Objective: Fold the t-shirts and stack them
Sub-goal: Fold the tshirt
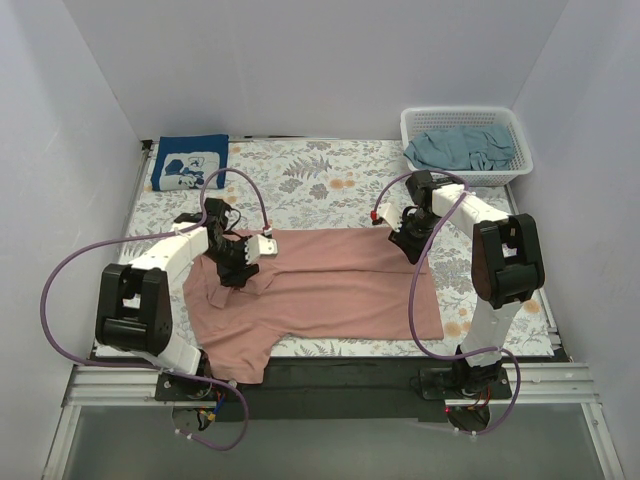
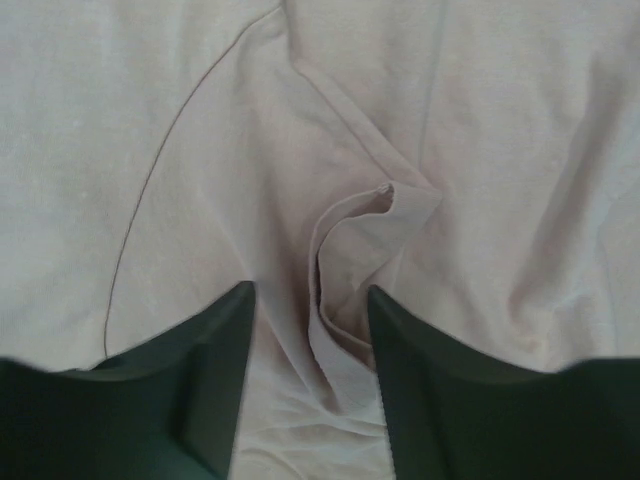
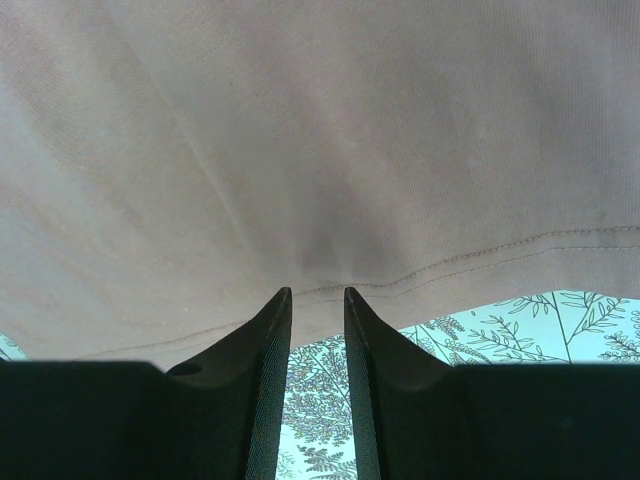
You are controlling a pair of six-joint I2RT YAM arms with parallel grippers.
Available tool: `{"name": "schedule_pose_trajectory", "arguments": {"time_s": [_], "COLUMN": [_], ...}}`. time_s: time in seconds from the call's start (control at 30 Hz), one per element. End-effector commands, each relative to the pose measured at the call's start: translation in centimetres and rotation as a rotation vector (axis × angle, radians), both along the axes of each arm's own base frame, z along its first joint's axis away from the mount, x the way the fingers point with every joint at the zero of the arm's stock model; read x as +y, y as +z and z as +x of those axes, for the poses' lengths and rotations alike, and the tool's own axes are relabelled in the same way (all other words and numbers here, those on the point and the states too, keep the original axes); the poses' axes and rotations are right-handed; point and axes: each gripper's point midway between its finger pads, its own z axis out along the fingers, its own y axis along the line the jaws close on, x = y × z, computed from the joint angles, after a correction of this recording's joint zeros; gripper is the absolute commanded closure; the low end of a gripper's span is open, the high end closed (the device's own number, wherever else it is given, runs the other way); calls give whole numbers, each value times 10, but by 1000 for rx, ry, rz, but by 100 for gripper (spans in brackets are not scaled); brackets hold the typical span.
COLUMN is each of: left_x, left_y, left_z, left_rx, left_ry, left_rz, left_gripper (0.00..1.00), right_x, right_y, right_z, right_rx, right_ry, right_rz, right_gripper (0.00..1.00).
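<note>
A dusty-pink t-shirt (image 1: 330, 285) lies spread across the middle of the table, one sleeve hanging toward the front left. My left gripper (image 1: 237, 268) hovers over its left part, open. In the left wrist view the pink cloth (image 2: 480, 120) fills the frame, and a raised fold (image 2: 350, 250) sits loose between the parted fingers of the left gripper (image 2: 310, 290). My right gripper (image 1: 408, 245) is at the shirt's back right edge. Its tips (image 3: 317, 290) meet the stitched hem (image 3: 480, 258) a narrow gap apart, with nothing clamped. A folded navy t-shirt (image 1: 192, 160) lies at the back left.
A white lattice basket (image 1: 465, 112) at the back right holds a crumpled grey-teal t-shirt (image 1: 462, 148). The floral table cloth (image 1: 300, 175) covers the table and shows between the right fingers (image 3: 520, 330). White walls close in three sides. Purple cables loop from both arms.
</note>
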Motion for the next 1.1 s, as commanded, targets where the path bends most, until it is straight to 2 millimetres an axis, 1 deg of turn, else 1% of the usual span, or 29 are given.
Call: {"name": "schedule_pose_trajectory", "arguments": {"time_s": [0.0, 0.07, 0.1, 0.17, 0.2, 0.23, 0.3, 0.4, 0.5, 0.57, 0.6, 0.67, 0.7, 0.77, 0.87, 0.9, 0.97, 1.0, 1.07], "left_x": [3, 3, 2, -3, -4, -5, -5, -2, -1, -1, 0, 0, 1, 2, -2, -6, -17, -21, -29], "left_y": [5, 8, 8, 17, 19, 20, 22, 23, 22, 21, 17, 13, 7, 2, -5, -3, 5, 11, 32], "left_z": [10, 9, 4, 1, -4, -7, -14, -33, -48, -61, -69, -76, -79, -78, -74, -74, -71, -68, -48], "left_rx": [-63, -65, -50, -59, -45, -39, -24, 43, 72, 102, 127, 141, 146, 144, 158, 173, 193, 207, 179], "left_ry": [-14, -14, -17, -18, -25, -28, -35, -46, -70, -90, -91, -89, -84, -72, -21, 2, 27, 71, 134], "left_rz": [42, 37, 32, -3, -8, -16, -20, -13, -18, -19, -20, -15, -7, 0, -17, -32, -91, -114, -188], "left_gripper": [59, 71, 81, 91, 98, 100, 100, 100, 100, 100, 100, 100, 100, 100, 100, 95, 83, 79, 76], "right_x": [4, 3, 2, 3, 2, 2, 1, 2, 1, 1, 1, 2, 2, 2, 2, 1, 1, 2, 4], "right_y": [11, 10, 10, 9, 9, 9, 10, 11, 11, 11, 11, 10, 11, 11, 12, 11, 13, 14, 17], "right_z": [3, 3, 4, 3, 4, 4, 5, 6, 7, 8, 7, 7, 8, 8, 8, 8, 8, 9, 10], "right_rx": [-6, -4, -7, -4, -5, -5, -8, -13, -15, -19, -16, -14, -17, -15, -17, -14, -17, -22, -26], "right_ry": [0, 0, 0, 3, 1, 1, 2, 4, 2, 4, 7, 5, 7, 5, 7, 5, 4, 4, -2], "right_rz": [16, 13, 11, 11, 9, 8, 5, 4, 1, 0, 1, 2, 4, 5, 4, 2, 1, 7, 15], "right_gripper": [66, 66, 66, 66, 66, 66, 66, 66, 66, 66, 66, 66, 66, 67, 67, 66, 66, 67, 66]}}
